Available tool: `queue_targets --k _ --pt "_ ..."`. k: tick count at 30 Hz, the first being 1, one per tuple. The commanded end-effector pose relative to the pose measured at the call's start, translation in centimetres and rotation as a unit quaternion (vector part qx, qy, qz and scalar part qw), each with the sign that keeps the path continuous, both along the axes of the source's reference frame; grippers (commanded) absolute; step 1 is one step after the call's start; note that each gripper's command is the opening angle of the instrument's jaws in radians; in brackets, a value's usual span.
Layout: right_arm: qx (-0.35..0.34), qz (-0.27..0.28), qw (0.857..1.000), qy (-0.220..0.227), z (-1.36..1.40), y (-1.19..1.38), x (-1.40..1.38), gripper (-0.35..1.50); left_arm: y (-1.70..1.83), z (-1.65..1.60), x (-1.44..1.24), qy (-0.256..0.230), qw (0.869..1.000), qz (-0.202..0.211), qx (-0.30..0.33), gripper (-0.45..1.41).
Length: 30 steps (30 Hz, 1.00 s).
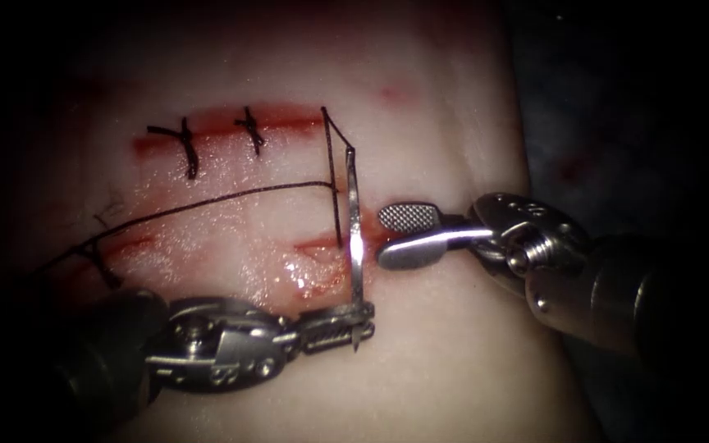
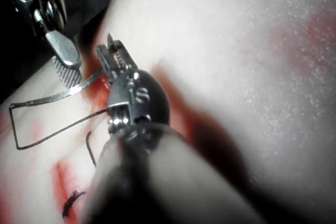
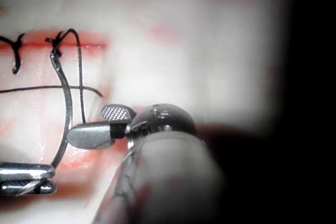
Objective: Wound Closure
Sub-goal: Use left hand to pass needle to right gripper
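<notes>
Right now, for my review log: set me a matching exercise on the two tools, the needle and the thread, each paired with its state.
Things:
1. left tool
2. right tool
3. needle
4. thread

States:
A. jaws open, holding nothing, beside the needle's middle
B. runs from the needle's upper end and across the tissue toward the left
C. jaws shut near the needle's pointed end
D. stands clear of the tissue, over the right end of the cut

Pairs: 1-C, 2-A, 3-D, 4-B
</notes>
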<state>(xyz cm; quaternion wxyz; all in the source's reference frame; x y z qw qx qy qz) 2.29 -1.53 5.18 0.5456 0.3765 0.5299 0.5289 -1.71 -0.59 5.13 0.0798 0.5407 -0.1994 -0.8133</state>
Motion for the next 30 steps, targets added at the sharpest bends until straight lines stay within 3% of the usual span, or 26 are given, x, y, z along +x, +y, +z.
queue_targets --k 1,11,18,30 --pt "0.0 0.0 1.0 0.002 0.03 0.03 0.11 1.23 0.03 0.06 -0.05 -0.001 1.0 0.001 -0.001 -0.45" --pt "0.01 0.008 1.0 0.0 0.03 0.07 0.25 1.23 -0.03 0.05 -0.11 0.001 1.0 0.011 -0.006 -0.45" --pt "0.015 -0.004 1.0 -0.014 0.03 0.07 0.36 0.79 -0.05 0.03 -0.13 0.004 1.0 0.012 -0.009 -0.45" --pt "0.016 0.002 1.0 -0.026 0.03 0.07 0.42 0.63 -0.07 -0.01 -0.16 0.008 1.0 0.013 -0.007 -0.45"
